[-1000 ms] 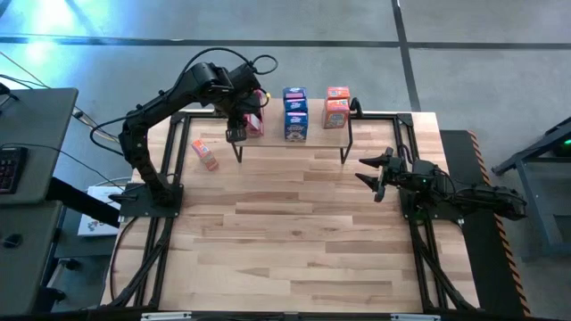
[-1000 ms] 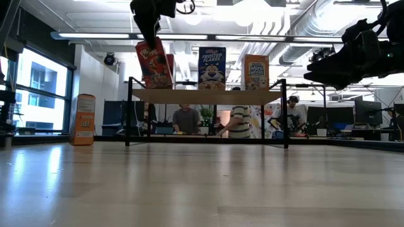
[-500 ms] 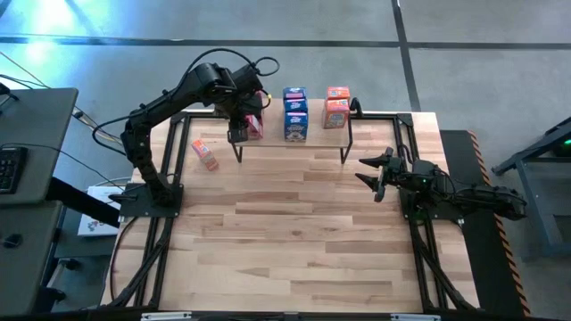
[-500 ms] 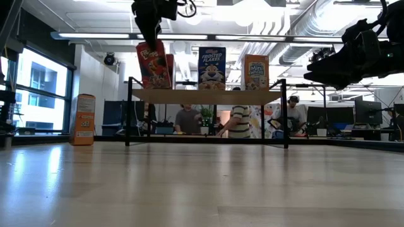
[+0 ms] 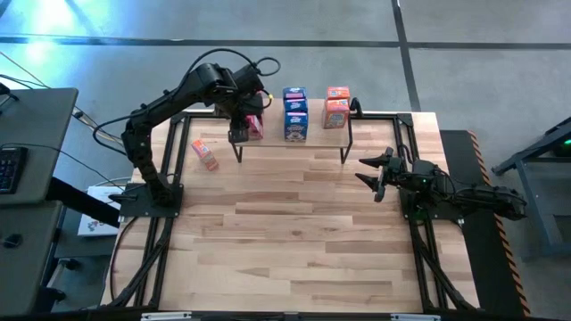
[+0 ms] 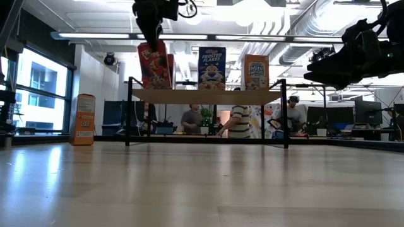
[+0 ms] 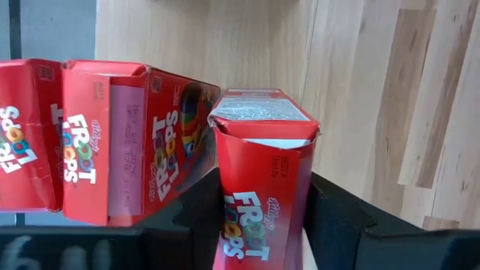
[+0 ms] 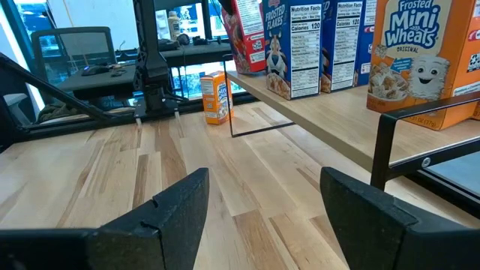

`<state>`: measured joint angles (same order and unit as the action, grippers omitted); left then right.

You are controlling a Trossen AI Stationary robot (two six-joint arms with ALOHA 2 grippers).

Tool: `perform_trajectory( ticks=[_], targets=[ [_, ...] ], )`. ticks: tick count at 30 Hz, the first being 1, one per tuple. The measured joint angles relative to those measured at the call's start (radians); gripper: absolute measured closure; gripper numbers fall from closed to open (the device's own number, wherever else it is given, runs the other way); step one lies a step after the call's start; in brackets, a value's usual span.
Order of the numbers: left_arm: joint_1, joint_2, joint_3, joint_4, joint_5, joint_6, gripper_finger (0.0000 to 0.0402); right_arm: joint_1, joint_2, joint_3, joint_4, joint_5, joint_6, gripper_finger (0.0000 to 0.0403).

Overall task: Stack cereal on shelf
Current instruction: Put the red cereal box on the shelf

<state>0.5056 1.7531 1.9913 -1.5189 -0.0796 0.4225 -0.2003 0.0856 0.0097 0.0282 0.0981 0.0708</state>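
- The left pincer [image 6: 149,43] has lowered the red Froot Loops box [image 6: 153,64] onto the shelf [image 6: 206,96], and its fingers are beginning to loosen, still around it.
- The placement looks nearly complete.
- One orange box [image 5: 204,153] remains on the worktop [image 5: 294,232].
- The right pincer [image 5: 378,174] waits apart, open.

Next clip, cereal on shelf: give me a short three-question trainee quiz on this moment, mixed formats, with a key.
1. True or false: the orange box stands on the shelf.
2. Which brand is the box between the left gripper's jaws? A Froot Loops B Frosted Flakes C Mini Wheats
3. Fill in: the right gripper waits with jaws ____.

Key: 1 false, it stands on the table beside the shelf. 2 A, the Froot Loops box. 3 open.
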Motion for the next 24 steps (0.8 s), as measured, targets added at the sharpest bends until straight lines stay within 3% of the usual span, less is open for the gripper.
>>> perform_trajectory(
  ticks=[7, 24],
  targets=[
    [0.000, 0.002, -0.001, -0.002, -0.017, 0.001, 0.0209, 0.000, 0.000, 0.000, 0.000, 0.000, 0.000, 0.0155],
    [0.002, -0.009, 0.031, -0.005, -0.052, -0.018, 0.0206, 0.000, 0.000, 0.000, 0.000, 0.000, 0.000, 0.0155]
  ],
)
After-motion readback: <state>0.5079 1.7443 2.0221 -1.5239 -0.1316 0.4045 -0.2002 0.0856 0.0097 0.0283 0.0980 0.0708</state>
